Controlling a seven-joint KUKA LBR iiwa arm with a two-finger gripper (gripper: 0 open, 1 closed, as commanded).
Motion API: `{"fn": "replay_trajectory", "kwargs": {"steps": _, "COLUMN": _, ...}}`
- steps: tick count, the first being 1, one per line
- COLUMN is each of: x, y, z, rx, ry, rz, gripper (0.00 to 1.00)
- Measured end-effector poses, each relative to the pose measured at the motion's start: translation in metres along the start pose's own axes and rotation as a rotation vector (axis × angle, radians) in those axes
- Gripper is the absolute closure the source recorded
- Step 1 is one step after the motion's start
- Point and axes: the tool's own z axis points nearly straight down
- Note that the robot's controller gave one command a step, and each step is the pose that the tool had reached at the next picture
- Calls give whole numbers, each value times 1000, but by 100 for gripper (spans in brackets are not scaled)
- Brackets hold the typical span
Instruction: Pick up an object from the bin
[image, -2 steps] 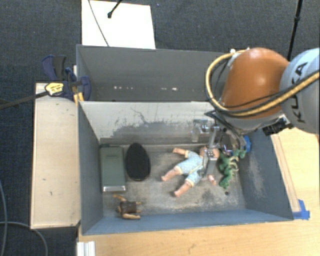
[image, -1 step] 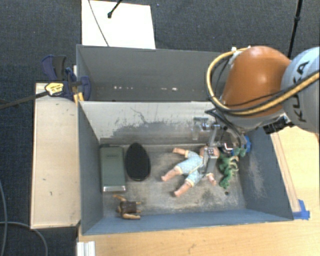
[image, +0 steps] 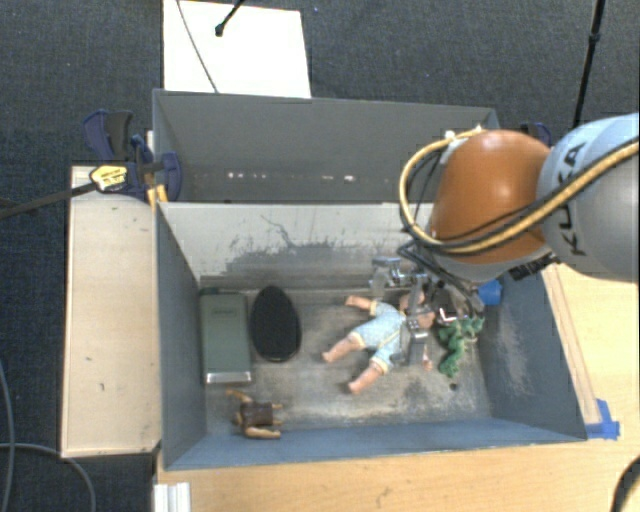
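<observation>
A small doll (image: 372, 338) in pale blue clothes lies on its back in the middle of the bin floor, bare legs pointing left and down. My gripper (image: 416, 342) is low in the bin at the doll's head end, touching or just above its upper body, and it hides the doll's head. A dark green toy figure (image: 458, 346) lies just right of the gripper, against the bin's right slope.
A black oval thing (image: 274, 323) and a grey-green flat box (image: 224, 335) lie side by side at the left. A small brown toy (image: 257, 415) sits in the front left corner. A blue piece (image: 489, 293) peeks out under the arm's orange cover.
</observation>
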Motion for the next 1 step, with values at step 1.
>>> {"fn": "replay_trajectory", "kwargs": {"steps": 1, "x": 7, "y": -13, "z": 23, "rx": -1, "ry": 5, "rz": -277, "gripper": 0}}
